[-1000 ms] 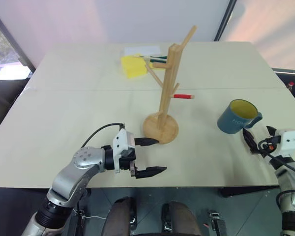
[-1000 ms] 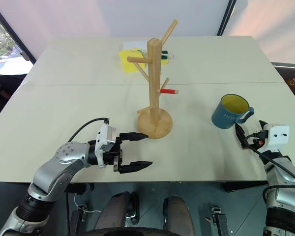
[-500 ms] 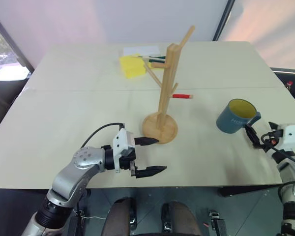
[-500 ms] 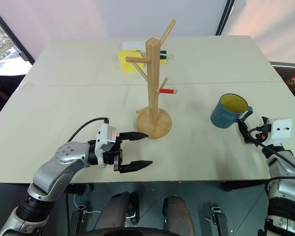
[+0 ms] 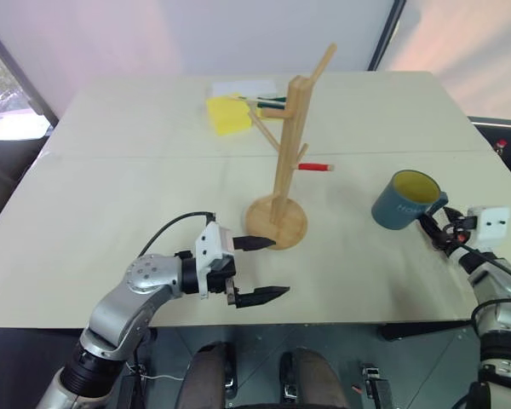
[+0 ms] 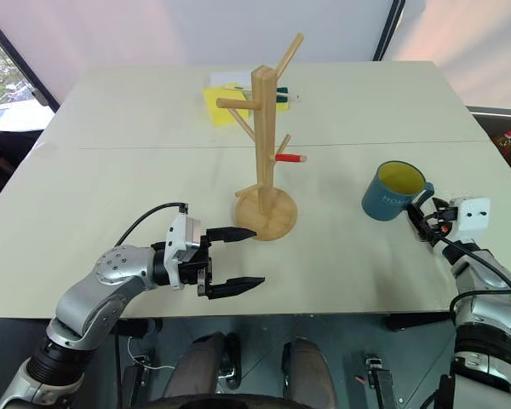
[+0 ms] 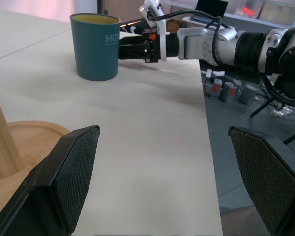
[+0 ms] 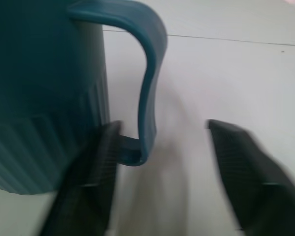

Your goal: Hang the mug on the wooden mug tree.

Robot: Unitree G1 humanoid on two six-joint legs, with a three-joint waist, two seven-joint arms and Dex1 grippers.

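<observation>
Pale tabletop runs wide under a white wall, with a seam crossing it. At its centre stands the wooden mug tree, upright on its disc base. Behind it at 12 o'clock lie a yellow pad and a sheet of paper; a green-and-white marker lies just past the post at 1 o'clock. The mug sits upright on the table at 3 o'clock from the tree, well apart from it, its handle turned toward the right gripper. That gripper's fingers straddle the handle loop, one between handle and mug wall, with a gap on the outer side, so the jaws are not closed on it. The left gripper hovers at 7 o'clock from the tree base, jaws spread, holding nothing.
</observation>
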